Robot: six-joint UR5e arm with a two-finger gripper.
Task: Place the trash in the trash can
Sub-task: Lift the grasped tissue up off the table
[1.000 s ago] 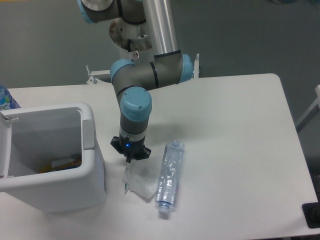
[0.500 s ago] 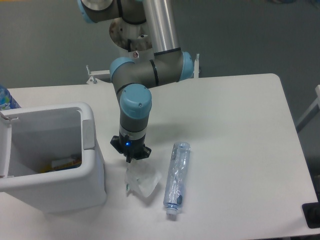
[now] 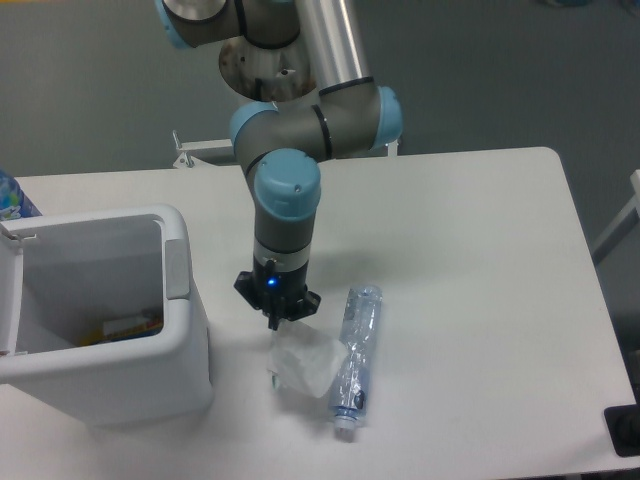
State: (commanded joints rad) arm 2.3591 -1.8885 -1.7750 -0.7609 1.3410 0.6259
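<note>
Fixed camera, 1 view only, looking down on the white table (image 3: 470,230).

My pincer (image 3: 276,322) points straight down over the front middle of the table, a small blue light showing on the wrist just above it. The tips sit at the top edge of the crumpled white plastic wrapper (image 3: 303,365). From this angle I cannot tell how far apart the fingers are; the wrist hides the gap.

The wrapper hangs from the tips, clear of the table, and its right edge touches or overlaps the crushed clear plastic bottle (image 3: 357,358). The bottle lies on its side, nearly lengthwise toward the camera, cap end nearest the front edge, slightly tilted.

The white trash can (image 3: 185,350) stands at the left of the table, near the wrapper but apart from it, its mouth open to the camera, grey-white flap (image 3: 176,268) on the right-hand rim. Something yellow-orange (image 3: 125,327) lies at the bottom inside.

Behind the can, at the far left edge, part of a blue-labelled bottle (image 3: 12,197) shows.
</note>
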